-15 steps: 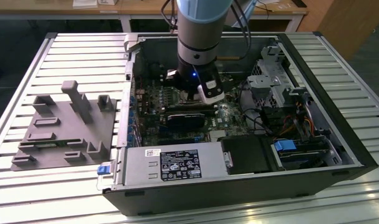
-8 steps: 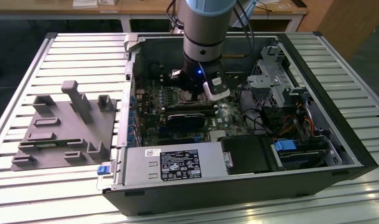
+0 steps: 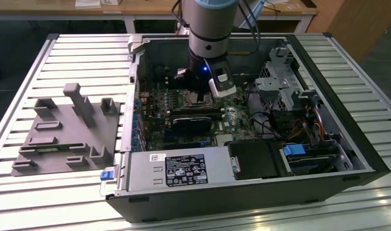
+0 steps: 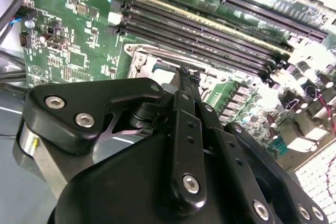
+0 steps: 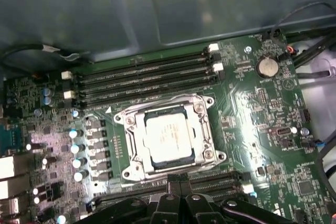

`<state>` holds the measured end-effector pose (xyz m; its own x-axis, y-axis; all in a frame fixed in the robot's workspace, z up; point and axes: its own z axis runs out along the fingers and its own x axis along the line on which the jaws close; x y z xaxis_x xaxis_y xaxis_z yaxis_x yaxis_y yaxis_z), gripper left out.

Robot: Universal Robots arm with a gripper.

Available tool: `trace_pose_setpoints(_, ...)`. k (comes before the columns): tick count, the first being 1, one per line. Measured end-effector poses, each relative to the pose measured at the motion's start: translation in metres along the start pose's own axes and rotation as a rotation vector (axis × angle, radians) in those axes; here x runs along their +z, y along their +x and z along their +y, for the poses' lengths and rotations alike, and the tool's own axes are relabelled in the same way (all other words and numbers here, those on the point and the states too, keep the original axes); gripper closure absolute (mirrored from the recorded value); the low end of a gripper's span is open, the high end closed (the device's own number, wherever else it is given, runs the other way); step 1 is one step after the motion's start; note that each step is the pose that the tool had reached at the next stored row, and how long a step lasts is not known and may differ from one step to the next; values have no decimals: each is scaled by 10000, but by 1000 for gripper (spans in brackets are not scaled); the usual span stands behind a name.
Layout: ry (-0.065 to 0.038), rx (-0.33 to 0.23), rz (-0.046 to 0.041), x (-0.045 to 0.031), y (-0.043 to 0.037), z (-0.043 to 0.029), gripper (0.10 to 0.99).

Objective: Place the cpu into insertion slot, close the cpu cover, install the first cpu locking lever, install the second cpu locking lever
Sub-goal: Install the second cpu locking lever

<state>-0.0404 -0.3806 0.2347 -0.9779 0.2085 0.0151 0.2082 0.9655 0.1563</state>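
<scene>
The cpu (image 5: pixel 168 136), a pale silvery square chip, lies in the insertion slot (image 5: pixel 126 116) on the green motherboard. The cpu cover (image 5: pixel 195 116), a thin metal frame with a square window, lies flat down over it. In the first wrist view my gripper (image 5: pixel 176 182) sits just beside the socket's edge. Its two black fingers are pressed together, shut, with nothing between them. In the second wrist view the gripper (image 4: pixel 184 72) reaches down to the socket frame (image 4: pixel 142 56). In the exterior view the arm stands over the socket (image 3: pixel 199 99) inside the open computer case.
Long black memory slots (image 5: pixel 147 74) run on one side of the socket, and more (image 5: pixel 220 179) lie beside the fingers. A coin battery (image 5: pixel 268 66) sits nearby. In the case are a black block (image 3: pixel 192 120), a grey power supply (image 3: pixel 176 168) and a drive cage (image 3: pixel 279 86). A grey fixture (image 3: pixel 67 130) lies on the exterior view's left.
</scene>
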Motion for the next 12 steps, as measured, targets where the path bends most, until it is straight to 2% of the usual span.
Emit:
trace_pose_setpoints(3, 56, -5, -11, 9, 12, 57, 984)
trace_pose_setpoints(4, 108, -5, -18, 12, 16, 74, 984)
trace_pose_setpoints(8, 501, -8, -74, 22, 27, 139, 984)
trace_pose_setpoints(9, 561, -9, -85, 25, 30, 155, 984)
trace_pose_setpoints(12, 576, -20, -87, 26, 32, 164, 984)
